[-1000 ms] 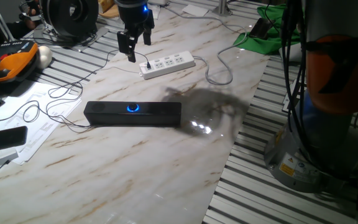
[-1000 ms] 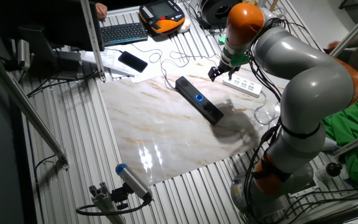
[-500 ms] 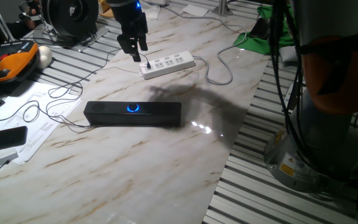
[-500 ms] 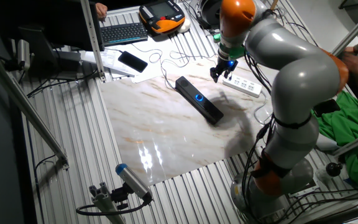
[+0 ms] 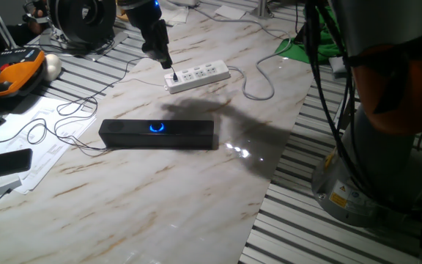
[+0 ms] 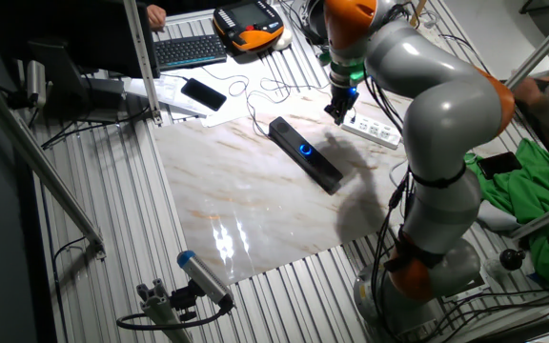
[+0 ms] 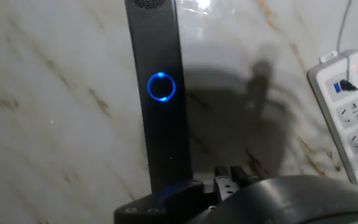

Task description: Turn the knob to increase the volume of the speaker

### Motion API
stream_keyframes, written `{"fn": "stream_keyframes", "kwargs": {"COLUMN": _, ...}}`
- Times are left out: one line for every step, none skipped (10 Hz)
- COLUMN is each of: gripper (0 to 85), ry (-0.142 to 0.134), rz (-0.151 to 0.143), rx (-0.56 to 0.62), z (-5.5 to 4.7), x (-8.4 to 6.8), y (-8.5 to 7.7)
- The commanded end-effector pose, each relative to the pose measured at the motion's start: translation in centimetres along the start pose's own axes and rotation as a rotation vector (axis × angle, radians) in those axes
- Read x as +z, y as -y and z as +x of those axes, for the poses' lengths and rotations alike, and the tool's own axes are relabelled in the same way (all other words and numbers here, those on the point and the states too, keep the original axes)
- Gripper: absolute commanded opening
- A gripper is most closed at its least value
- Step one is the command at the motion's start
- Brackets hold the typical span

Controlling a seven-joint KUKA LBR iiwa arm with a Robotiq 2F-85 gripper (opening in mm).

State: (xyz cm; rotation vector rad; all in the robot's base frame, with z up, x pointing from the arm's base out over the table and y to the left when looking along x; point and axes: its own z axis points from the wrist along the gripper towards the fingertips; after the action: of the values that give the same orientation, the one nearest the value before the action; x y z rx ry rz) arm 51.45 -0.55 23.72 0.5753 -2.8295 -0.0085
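Observation:
The speaker [image 5: 189, 135] is a long black bar lying on the marble tabletop, also seen in the other fixed view [image 6: 317, 164] and the hand view [image 7: 160, 137]. Its knob [image 5: 157, 127] glows with a blue ring at the middle of the face [image 6: 304, 150] [image 7: 161, 86]. My gripper [image 5: 165, 62] hangs above the table behind the speaker, near the white power strip, touching neither [image 6: 338, 112]. I see it edge-on, empty, with the jaws nearly shut. In the hand view only the dark hand body shows at the bottom.
A white power strip [image 5: 198, 75] with a plugged-in cable lies behind the speaker [image 7: 353, 112]. Papers, a flat black device [image 5: 2, 163], an orange pendant [image 5: 17, 73] and a keyboard [image 6: 189, 50] lie at the left. The speaker's thin cable [image 5: 64, 125] loops left. The robot base [image 5: 379, 147] stands at the right.
The hand has turned about its axis, so the fingers now show edge-on. The speaker has not moved.

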Motion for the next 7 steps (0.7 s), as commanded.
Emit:
{"fn": "stream_keyframes", "kwargs": {"gripper": 0.0, "ry": 0.004, "rz": 0.004, "rx": -0.038, "z": 0.05, "x": -0.01, "y": 0.08}}
{"fn": "stream_keyframes", "kwargs": {"gripper": 0.0, "ry": 0.007, "rz": 0.015, "rx": -0.036, "z": 0.05, "x": 0.01, "y": 0.08}}
{"fn": "stream_keyframes", "kwargs": {"gripper": 0.0, "ry": 0.012, "rz": 0.034, "rx": -0.015, "z": 0.03, "x": 0.03, "y": 0.03}}
{"fn": "stream_keyframes", "kwargs": {"gripper": 0.0, "ry": 0.024, "rz": 0.047, "rx": -0.014, "z": 0.03, "x": 0.04, "y": 0.04}}
{"fn": "stream_keyframes", "kwargs": {"gripper": 0.0, "ry": 0.026, "rz": 0.046, "rx": -0.014, "z": 0.05, "x": 0.05, "y": 0.07}}
{"fn": "stream_keyframes", "kwargs": {"gripper": 0.0, "ry": 0.027, "rz": 0.044, "rx": -0.018, "z": 0.06, "x": 0.04, "y": 0.08}}
{"fn": "stream_keyframes", "kwargs": {"gripper": 0.0, "ry": 0.037, "rz": 0.047, "rx": -0.028, "z": 0.07, "x": 0.04, "y": 0.09}}
